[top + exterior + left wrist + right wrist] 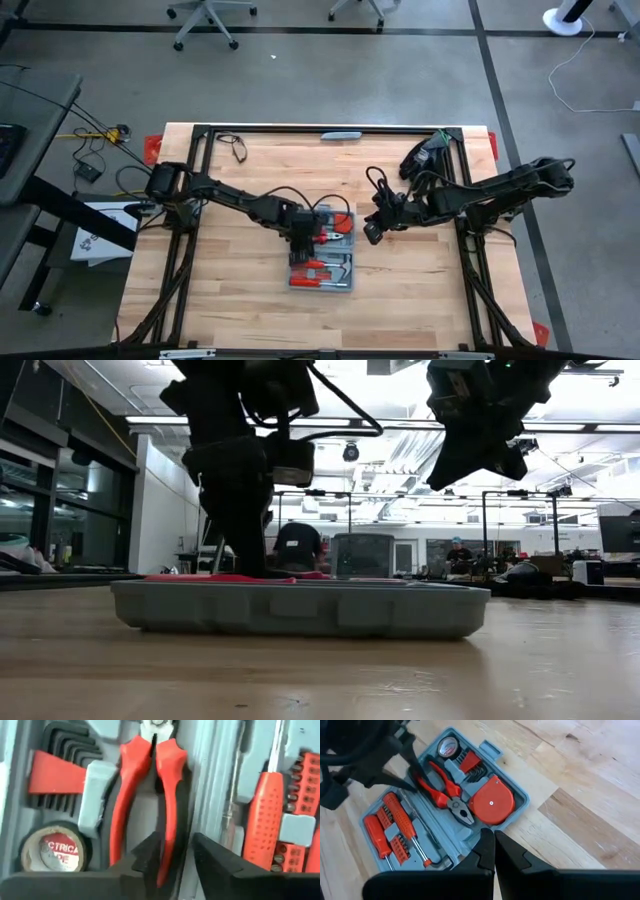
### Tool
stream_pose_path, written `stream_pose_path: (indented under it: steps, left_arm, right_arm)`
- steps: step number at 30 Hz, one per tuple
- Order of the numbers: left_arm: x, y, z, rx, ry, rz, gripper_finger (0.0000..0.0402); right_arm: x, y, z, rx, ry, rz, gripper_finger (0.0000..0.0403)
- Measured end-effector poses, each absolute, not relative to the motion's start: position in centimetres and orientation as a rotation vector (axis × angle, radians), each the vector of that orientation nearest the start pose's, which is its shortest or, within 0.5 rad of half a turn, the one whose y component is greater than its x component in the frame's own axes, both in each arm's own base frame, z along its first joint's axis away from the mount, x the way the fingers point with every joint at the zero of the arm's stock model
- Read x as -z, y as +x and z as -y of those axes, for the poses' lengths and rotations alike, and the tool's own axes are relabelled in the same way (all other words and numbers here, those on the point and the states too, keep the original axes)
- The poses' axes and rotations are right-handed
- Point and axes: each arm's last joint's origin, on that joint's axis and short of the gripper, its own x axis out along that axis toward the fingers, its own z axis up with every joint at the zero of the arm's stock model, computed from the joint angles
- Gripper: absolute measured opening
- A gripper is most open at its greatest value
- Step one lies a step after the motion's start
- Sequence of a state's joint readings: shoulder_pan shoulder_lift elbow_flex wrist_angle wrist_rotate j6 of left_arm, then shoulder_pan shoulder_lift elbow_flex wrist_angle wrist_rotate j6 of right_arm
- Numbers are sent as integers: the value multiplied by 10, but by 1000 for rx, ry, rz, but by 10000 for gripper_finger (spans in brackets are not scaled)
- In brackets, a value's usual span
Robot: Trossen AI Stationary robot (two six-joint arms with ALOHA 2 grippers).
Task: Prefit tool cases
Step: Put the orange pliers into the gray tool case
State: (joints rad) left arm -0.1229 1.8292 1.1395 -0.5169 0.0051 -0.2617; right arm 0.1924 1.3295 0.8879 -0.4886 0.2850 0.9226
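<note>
Left gripper (172, 855) down inside open tool case (322, 250) at table centre, fingers parted astride one handle of red-handled pliers (147, 795) seated in their slot; nothing clamped. Step in hand looks like seating pliers. Next likely needs a straight lift clear. Right gripper (494, 851) hovers beside case, closed, empty.

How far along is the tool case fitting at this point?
Mostly done: the open tool case already holds pliers, tape measure, screwdrivers and hex keys in their slots. In hand: the left claw sits over the pliers' handles, parted. The right claw waits, shut. Lid not closed.
</note>
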Motion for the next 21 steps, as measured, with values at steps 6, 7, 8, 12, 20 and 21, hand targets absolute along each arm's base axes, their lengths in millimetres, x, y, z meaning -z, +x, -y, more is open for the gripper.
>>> stream_pose_path:
  steps: [6,7,8,12,20,21]
  left_arm:
    - [-165,345,38,-89,-175,-1197,126]
    - [-166,344,38,-87,-180,-1194,126]
    - [-167,344,38,-90,-187,-1195,125]
    - [-182,340,40,-83,-207,-1155,121]
    - [-248,308,49,-145,-228,-890,100]
    - [-254,303,49,-149,-235,-856,97]
  right_arm:
    - [-227,263,-43,493,653,-792,0]
    - [-226,266,-44,471,670,-786,0]
    - [-224,271,-46,440,685,-785,0]
    - [-212,296,-56,275,733,-743,0]
    - [-173,335,-60,237,829,-698,0]
    - [-168,339,-57,252,828,-709,0]
